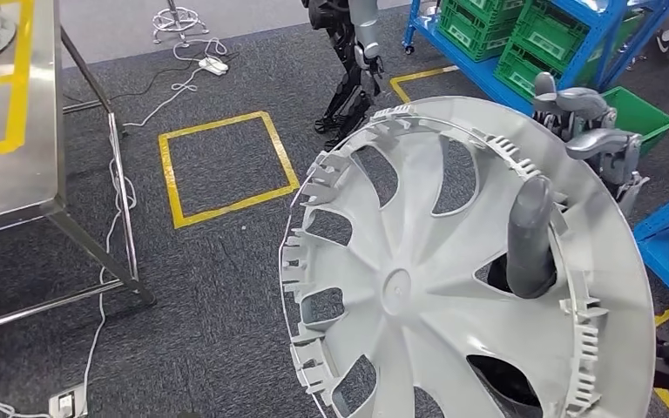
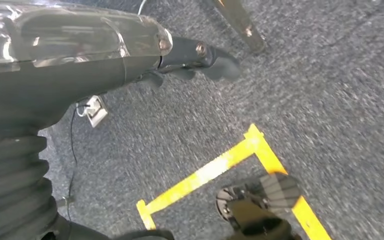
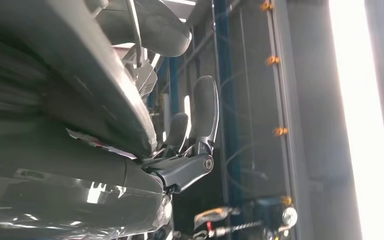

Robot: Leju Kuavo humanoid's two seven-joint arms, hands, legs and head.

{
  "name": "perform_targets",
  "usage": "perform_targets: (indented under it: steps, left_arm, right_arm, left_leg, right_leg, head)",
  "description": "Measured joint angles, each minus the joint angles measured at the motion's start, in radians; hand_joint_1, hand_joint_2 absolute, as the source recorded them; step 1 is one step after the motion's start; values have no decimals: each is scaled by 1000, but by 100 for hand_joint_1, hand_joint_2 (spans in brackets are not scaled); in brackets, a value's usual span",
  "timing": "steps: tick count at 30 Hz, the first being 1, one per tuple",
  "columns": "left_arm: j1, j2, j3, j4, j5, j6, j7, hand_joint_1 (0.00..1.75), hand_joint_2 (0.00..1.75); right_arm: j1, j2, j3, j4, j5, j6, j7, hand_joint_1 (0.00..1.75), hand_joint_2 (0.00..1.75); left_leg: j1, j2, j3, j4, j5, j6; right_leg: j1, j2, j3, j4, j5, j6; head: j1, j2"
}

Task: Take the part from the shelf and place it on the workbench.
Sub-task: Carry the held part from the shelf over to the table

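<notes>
Grey plastic, spoked and ringed with clips, the wheel cover (image 1: pixel 453 279) filled the head view from about 3 to 6 o'clock, held up off the floor by the right hand (image 1: pixel 575 161), whose thumb poked through a spoke opening while its fingers hooked the rim at roughly 2 o'clock. The left hand (image 2: pixel 200 57) hung over the carpet with nothing in it, though whether its fingers were spread or curled could not be told. The steel workbench (image 1: pixel 9 174) stood at about 9 o'clock, well apart, so the carry would likely go best with the wide disc kept level and clear of the bench's legs, the hooked fingers kept tight until it lay flat on top.
</notes>
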Motion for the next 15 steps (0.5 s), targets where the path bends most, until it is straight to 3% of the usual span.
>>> perform_targets:
  steps: [1, 3, 5, 6, 7, 8, 9, 10, 12, 14, 15]
  left_arm:
    - [0, 3, 0, 0, -1, 0, 0, 0, 175]
    - [-2, 7, 0, 1, -4, 0, 1, 0, 175]
    - [-4, 9, 0, 1, -7, -1, 2, 0, 175]
    - [-5, 9, 0, 1, -9, -1, 2, 0, 175]
    - [-5, 9, 0, 1, -11, -2, 3, 0, 175]
    - [-5, 9, 0, 1, -12, -3, 4, 0, 175]
    - [-5, 9, 0, 1, -12, -4, 5, 0, 175]
    - [-5, 9, 0, 1, -13, -4, 5, 0, 175]
    - [-5, 7, 0, 1, -15, -6, 5, 0, 175]
    - [-5, 6, 0, 2, -16, -6, 5, 0, 175]
    - [-4, 6, 0, 2, -16, -6, 5, 0, 175]
  right_arm:
    - [1, -1, 0, 0, -1, 4, -2, 175, 175]
    - [4, -2, 0, 0, -2, 10, -3, 175, 175]
    - [8, -4, -1, -1, -2, 14, -4, 175, 175]
    - [11, -5, -1, -2, -2, 16, -5, 175, 175]
    - [14, -6, -1, -2, -3, 19, -5, 175, 175]
    - [16, -7, -2, -2, -4, 23, -5, 175, 175]
    - [17, -7, -3, -2, -5, 27, -5, 175, 175]
    - [16, -8, -4, -2, -7, 31, -5, 175, 175]
    - [16, -9, -7, -2, -9, 37, -5, 175, 175]
    - [15, -10, -8, -2, -10, 41, -5, 175, 175]
    - [15, -11, -8, -2, -10, 42, -5, 175, 175]
  left_leg:
    - [-1, -11, -1, -1, 1, 8]
    - [-3, -35, -1, -3, 4, 22]
    - [-8, -60, -1, -4, 6, 32]
    - [-12, -75, -1, -4, 7, 35]
    - [-16, -91, -1, -3, 8, 38]
    - [-19, -108, -1, -3, 9, 40]
    - [-22, -124, -1, -3, 10, 41]
    - [-24, -140, 0, -3, 11, 42]
    - [-25, -169, -2, -2, 15, 40]
    - [-21, -194, -10, -3, 23, 30]
    - [-18, -207, -14, -5, 27, 23]
  right_leg:
    - [-4, 4, 1, 2, -5, 6]
    - [-9, 42, -15, 48, -44, 12]
    - [-7, 83, -70, 177, -116, 7]
    - [-4, 90, -102, 248, -145, 3]
    - [-1, 93, -125, 295, -155, -4]
    - [3, 95, -132, 304, -145, -12]
    - [8, 100, -121, 272, -115, -21]
    - [13, 111, -95, 207, -73, -30]
    - [19, 157, -42, 75, -13, -45]
    - [21, 180, -22, 22, 1, -48]
    - [22, 171, -21, 16, 4, -47]
  head:
    - [4, 0]
    - [11, 0]
    - [24, 0]
    - [30, 0]
    - [34, 0]
    - [36, 0]
    - [38, 0]
    - [38, 0]
    - [36, 0]
    - [35, 0]
    - [36, 0]
